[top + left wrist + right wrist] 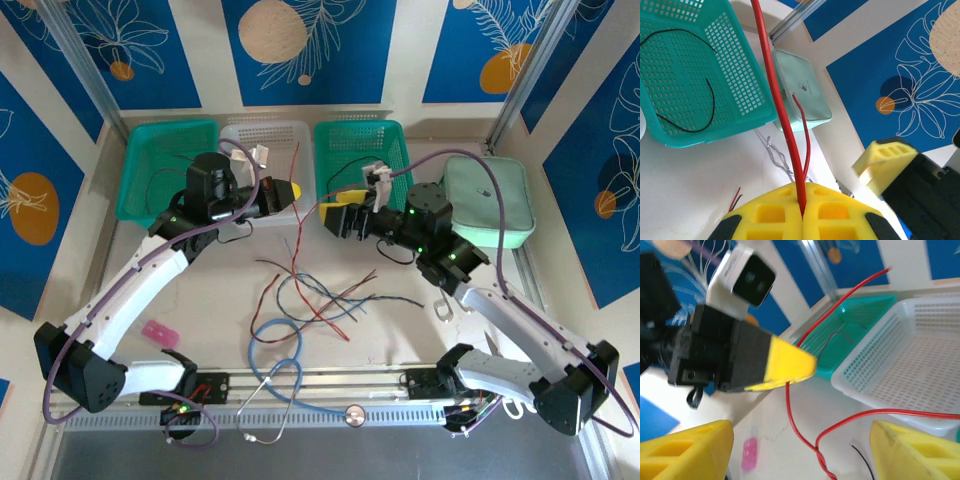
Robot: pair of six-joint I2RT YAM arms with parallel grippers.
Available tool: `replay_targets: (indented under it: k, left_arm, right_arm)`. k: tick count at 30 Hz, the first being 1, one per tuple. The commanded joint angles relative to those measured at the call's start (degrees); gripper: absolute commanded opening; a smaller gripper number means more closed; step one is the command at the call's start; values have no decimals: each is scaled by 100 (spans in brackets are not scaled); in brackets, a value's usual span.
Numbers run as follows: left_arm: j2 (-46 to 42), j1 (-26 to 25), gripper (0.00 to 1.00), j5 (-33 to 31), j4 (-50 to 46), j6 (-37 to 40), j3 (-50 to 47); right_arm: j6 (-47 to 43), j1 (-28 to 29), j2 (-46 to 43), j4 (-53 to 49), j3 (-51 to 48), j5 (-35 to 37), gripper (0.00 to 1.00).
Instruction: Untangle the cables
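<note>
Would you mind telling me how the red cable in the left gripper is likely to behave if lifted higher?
Probably floppy: the red cable bends and loops below the shut left gripper. Likely light, being so thin. It may tug the other cables, since it seems to run into that tangle.

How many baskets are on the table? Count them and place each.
3, along the far edge: left teal basket, white basket in the middle, right teal basket beside it.
</note>
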Motion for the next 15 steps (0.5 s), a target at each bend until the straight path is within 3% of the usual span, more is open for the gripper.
replay_targets:
  k: [1, 6, 10, 15]
  left_arm:
    - [-119, 68, 0, -46, 205, -34, -53]
    - [-71, 71, 0, -22, 321, -142, -104]
    - [-81, 70, 0, 4, 601, -302, -294]
    - [-124, 71, 0, 16, 594, -316, -364]
  right_arm:
    - [719, -60, -122, -818, 89, 621, 71]
    - [1275, -147, -56, -1004, -57, 581, 71]
    - [2481, -320, 230, -35, -422, 98, 71]
    - [2952, -246, 970, 384, -171, -287, 67]
